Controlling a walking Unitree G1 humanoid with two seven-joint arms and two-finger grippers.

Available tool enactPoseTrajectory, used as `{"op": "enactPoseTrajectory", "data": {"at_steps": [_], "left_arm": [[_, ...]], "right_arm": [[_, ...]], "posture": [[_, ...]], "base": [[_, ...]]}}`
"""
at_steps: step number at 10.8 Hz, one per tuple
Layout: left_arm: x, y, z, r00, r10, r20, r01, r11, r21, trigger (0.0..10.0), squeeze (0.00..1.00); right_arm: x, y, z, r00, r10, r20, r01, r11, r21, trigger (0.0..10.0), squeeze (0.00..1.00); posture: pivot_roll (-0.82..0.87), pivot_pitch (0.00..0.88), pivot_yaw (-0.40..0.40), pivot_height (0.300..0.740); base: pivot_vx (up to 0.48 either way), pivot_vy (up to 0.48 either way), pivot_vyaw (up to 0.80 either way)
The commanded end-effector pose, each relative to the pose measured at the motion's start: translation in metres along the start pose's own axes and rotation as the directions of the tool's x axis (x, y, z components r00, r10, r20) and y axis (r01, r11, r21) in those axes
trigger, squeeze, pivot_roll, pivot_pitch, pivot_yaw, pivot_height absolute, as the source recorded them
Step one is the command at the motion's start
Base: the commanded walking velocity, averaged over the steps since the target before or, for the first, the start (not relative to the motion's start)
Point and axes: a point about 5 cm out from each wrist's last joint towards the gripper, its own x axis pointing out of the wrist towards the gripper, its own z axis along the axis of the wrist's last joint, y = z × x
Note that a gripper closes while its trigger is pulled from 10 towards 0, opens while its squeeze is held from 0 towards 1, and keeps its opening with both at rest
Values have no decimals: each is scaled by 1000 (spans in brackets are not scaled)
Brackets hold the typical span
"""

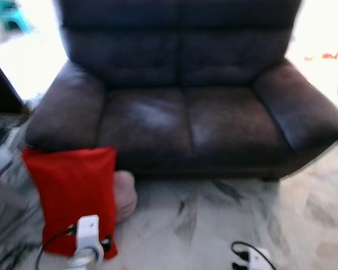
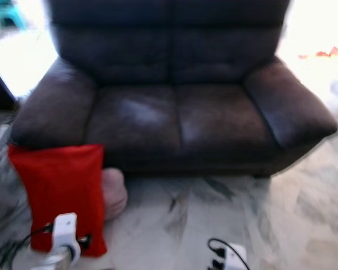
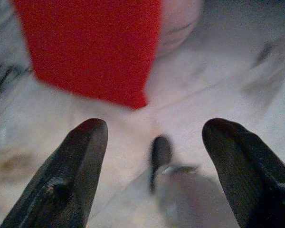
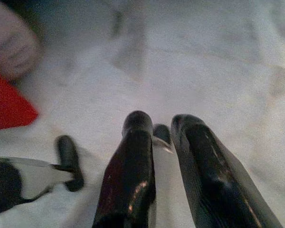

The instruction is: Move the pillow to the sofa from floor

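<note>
A red pillow (image 1: 73,197) stands upright on the marble floor, leaning against the front of the sofa's left armrest. The dark brown leather sofa (image 1: 180,112) has two bare seat cushions. My left arm (image 1: 88,241) hangs low in front of the pillow's lower edge. In the left wrist view my left gripper (image 3: 154,137) is open above the floor, short of the red pillow (image 3: 90,47) and not touching it. My right arm (image 1: 253,260) is low at the right. Its gripper (image 4: 160,121) is slightly open with nothing in it, over bare floor.
A pale pink cushion (image 1: 125,194) lies on the floor behind the red pillow, against the sofa base. A dark piece of furniture (image 1: 1,90) stands at the far left. Open marble floor (image 1: 225,219) stretches in front of the sofa.
</note>
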Motion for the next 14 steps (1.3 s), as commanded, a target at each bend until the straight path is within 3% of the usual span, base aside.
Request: {"op": "enactPoseTrajectory", "data": {"at_steps": [1,14], "left_arm": [[-1,-1,-6,1000,-3,-21,3,1000,-10,10000,0],[-1,-2,-6,1000,-4,-23,4,1000,-8,10000,0]], "right_arm": [[-2,-4,-3,1000,-11,-4,11,1000,3,10000,0],[-2,-4,-3,1000,-8,-5,8,1000,-5,10000,0]], "posture": [[32,59,-31,740],[32,56,-30,740]], "base": [[0,345,0],[0,348,0]]}}
